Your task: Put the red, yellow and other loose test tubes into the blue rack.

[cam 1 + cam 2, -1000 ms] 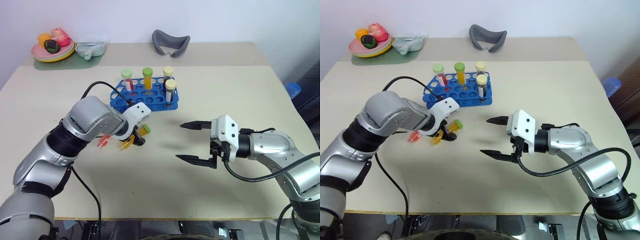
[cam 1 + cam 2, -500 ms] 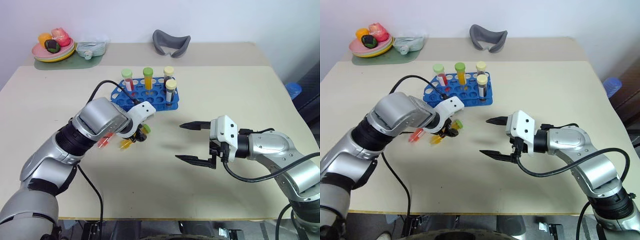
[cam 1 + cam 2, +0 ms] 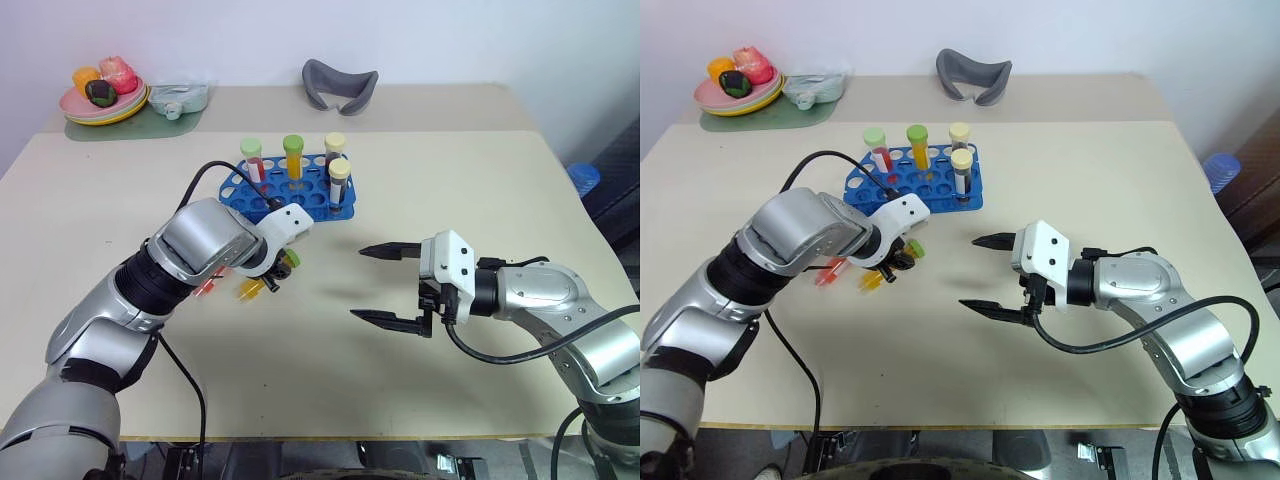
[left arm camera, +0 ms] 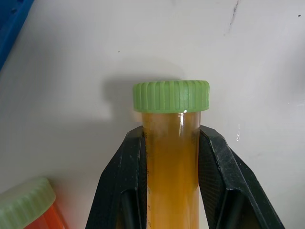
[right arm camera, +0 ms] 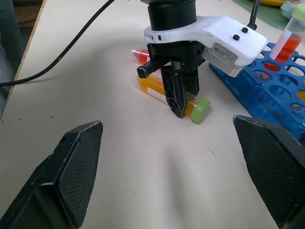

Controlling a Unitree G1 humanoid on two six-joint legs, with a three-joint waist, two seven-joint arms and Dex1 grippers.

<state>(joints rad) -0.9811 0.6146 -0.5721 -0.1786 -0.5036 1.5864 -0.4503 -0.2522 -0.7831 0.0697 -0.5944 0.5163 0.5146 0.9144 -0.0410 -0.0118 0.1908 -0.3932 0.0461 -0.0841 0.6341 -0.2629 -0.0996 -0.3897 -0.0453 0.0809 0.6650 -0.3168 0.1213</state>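
Left claw [image 4: 169,157] pinching the yellow tube [image 4: 170,181] just under its green cap, tube lying on the worktop [image 3: 420,200]; its lower end is cut off. Red tube [image 3: 208,287] beside it, half hidden by the arm. Blue rack [image 3: 300,198] just beyond. Right claw [image 3: 385,285] spread, well apart

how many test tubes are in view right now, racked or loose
6. Four stand upright in the blue rack: red, orange, and two cream-capped. Two lie on the table: the yellow tube in the left claw, a red one beside it.
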